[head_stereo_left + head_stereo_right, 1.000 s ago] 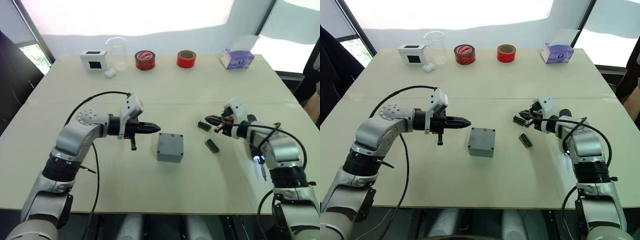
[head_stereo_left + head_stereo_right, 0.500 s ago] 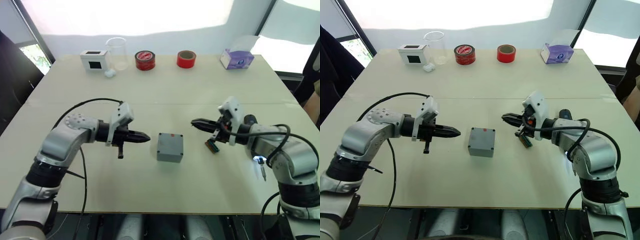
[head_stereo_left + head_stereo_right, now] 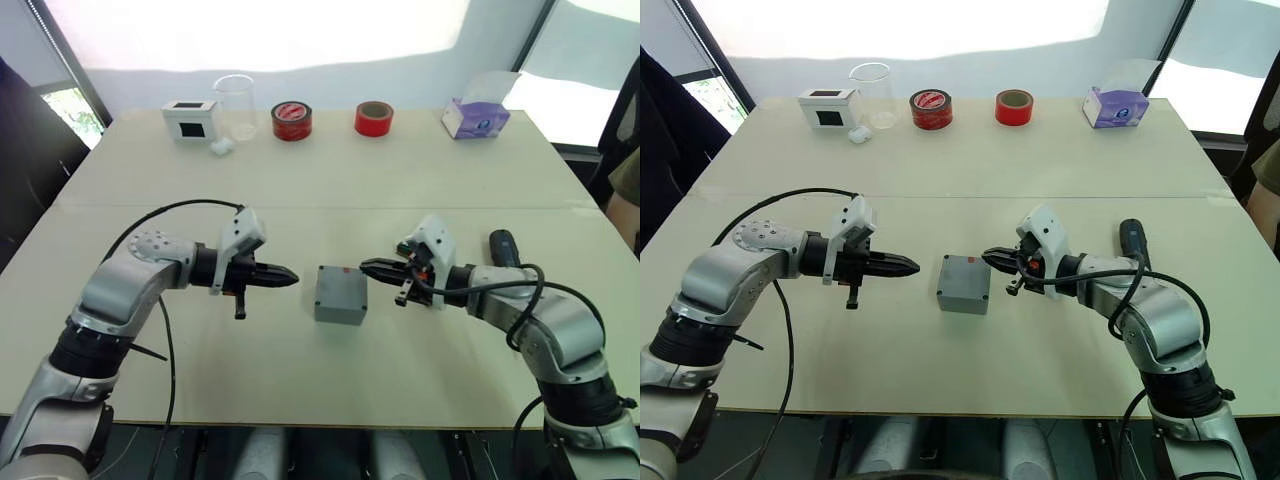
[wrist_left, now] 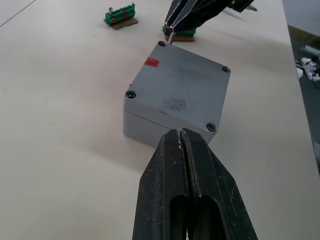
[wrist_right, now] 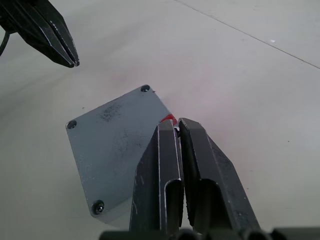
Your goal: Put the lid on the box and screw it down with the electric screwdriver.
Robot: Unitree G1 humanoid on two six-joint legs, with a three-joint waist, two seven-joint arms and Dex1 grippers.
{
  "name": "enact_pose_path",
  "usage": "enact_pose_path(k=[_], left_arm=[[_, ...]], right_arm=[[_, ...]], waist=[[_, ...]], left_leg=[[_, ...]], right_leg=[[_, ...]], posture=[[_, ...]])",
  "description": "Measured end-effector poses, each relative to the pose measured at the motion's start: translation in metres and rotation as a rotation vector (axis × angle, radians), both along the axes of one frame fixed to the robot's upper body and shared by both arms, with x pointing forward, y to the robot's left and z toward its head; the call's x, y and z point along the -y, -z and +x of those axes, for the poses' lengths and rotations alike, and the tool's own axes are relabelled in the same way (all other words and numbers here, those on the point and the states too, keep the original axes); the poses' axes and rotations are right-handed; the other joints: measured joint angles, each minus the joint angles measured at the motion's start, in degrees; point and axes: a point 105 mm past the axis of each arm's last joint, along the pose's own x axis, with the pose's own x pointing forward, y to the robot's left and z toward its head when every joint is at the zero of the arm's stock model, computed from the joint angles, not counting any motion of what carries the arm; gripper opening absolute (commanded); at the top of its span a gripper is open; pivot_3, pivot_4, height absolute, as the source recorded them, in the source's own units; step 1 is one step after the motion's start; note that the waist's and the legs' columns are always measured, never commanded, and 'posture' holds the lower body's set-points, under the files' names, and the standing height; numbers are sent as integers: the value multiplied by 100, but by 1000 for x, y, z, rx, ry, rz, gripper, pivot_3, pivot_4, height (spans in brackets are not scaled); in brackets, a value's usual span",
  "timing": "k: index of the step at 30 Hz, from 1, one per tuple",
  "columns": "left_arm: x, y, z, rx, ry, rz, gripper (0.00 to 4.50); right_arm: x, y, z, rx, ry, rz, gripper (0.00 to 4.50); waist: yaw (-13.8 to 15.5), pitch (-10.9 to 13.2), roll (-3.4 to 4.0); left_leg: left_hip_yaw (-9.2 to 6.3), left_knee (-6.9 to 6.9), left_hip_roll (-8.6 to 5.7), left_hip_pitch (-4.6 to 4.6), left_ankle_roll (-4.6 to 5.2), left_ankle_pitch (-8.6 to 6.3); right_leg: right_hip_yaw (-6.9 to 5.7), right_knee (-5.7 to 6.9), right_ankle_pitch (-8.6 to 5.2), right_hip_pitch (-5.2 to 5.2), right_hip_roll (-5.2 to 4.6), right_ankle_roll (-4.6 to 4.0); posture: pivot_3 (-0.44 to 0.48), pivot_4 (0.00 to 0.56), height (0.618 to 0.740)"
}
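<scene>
- The box [image 3: 340, 294] sits mid-tabletop [image 3: 330, 180] between the two arms, with the lid [image 4: 180, 86] already on it, flush with its edges.
- Screws show in three of the lid's corners in the right wrist view; the fourth corner is behind the right tool's fingers.
- A small red mark [image 4: 152, 62] lies on the lid near the corner facing the right tool.
- The left tool [image 3: 290, 279] hovers just beside the box's left side, fingers pressed together and empty, tips pointing at the box and clear of it.
- The right tool [image 3: 366, 266] reaches in from the other side, fingers nearly together, pinching a small metal piece at their tips; what it is I cannot tell.
- Those tips hang right over the lid's corner by the red mark; whether they touch it I cannot tell.
- The screwdriver [image 3: 503, 248] lies on the tabletop to the right, beyond the right forearm, well apart from the box.
- Two small green parts [image 4: 120, 15] lie on the tabletop right of the box, one partly behind the right tool.
- Along the far edge stand a white box with a black face [image 3: 189, 119], a clear beaker [image 3: 233, 104], two red tape rolls [image 3: 291, 121], and a purple tissue box [image 3: 475, 118].
</scene>
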Motion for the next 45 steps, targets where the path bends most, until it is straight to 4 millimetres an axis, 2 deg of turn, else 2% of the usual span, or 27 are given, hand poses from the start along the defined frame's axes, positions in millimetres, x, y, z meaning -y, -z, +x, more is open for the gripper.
enact_pose_path(k=[25,28,32,34,36,39,43,45], left_arm=[[5,-5,2,19,6,-15,0],[5,-5,2,19,6,-15,0],[5,-5,2,19,6,-15,0],[5,-5,2,19,7,-16,0],[5,-5,2,19,7,-16,0],[8,-7,2,25,14,-25,0],[14,-11,3,38,26,-42,0],[24,-17,3,65,61,-62,0]], right_arm=[[1,12,5,-5,21,-41,94],[2,13,6,-2,27,-47,778],[3,13,6,-3,30,-50,2362],[4,13,6,-3,30,-54,3320],[5,13,6,-2,33,-57,3884],[9,9,8,4,48,-47,3884],[19,-5,11,5,88,6,3884],[32,-25,17,11,137,41,4455]], waist=[[-2,0,0],[-2,0,0],[-4,0,0],[-1,0,0],[-1,0,0],[7,0,0],[2,0,0],[15,1,-1]], left_leg=[[0,0,0,0,0,0],[0,0,0,0,0,0],[0,0,0,0,0,0],[0,0,0,0,0,0],[0,0,0,0,0,0],[0,0,0,0,0,0],[0,0,0,0,0,0],[0,2,0,-1,-1,1]], right_leg=[[-1,1,0,0,1,0],[-1,1,0,0,1,0],[-1,1,0,0,1,0],[-1,1,0,0,1,0],[-1,1,0,0,1,0],[-1,1,0,0,1,0],[0,1,0,1,0,0],[-1,3,0,1,0,0]], posture=[[0,150,740],[0,150,740],[0,150,740],[0,150,740],[0,150,740],[0,150,740],[0,150,740],[0,150,740]])
